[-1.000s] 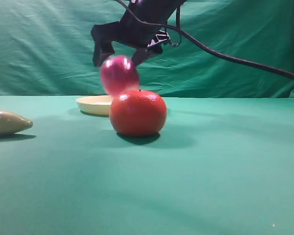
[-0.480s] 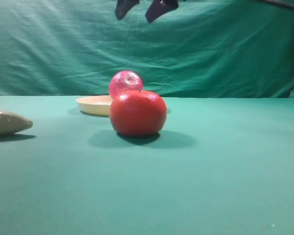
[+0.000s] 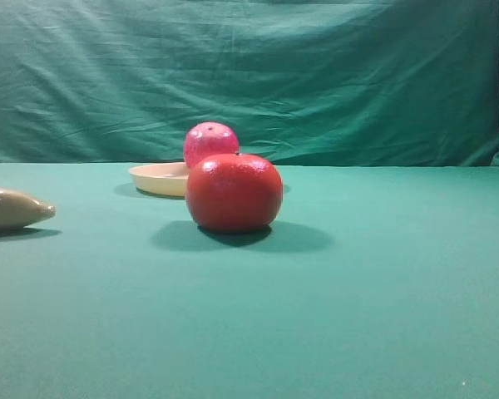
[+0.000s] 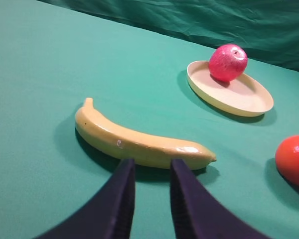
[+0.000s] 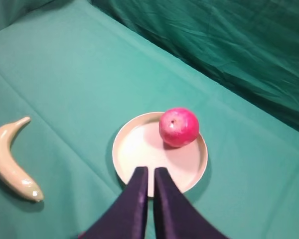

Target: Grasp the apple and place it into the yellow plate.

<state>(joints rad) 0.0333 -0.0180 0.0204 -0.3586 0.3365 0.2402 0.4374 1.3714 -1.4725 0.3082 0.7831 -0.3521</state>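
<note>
Placement step reads as done: the apple [image 5: 179,127] sits inside the yellow plate [image 5: 134,149], toward the plate's far rim as seen in the right wrist view, resting on the dish and touching no finger. The plate lies on the green table [image 3: 382,291] toward its back edge, near the cloth backdrop [image 3: 333,75]. Judgement: nothing of the task is left but clearing the arm away; the next move calls only for a lift clear of the plate rim without nudging the fruit. The right gripper [image 5: 149,180] hangs above the near rim of the plate, pointing down and forward, its fingers closed together and empty. The left gripper [image 4: 153,174] hovers low just beside the banana [image 4: 139,142], fingers slightly parted with a narrow gap, gripping nothing. The orange-red fruit [image 3: 234,191] stands in front of the plate, apart from it. Neither arm shows in the exterior view.
</note>
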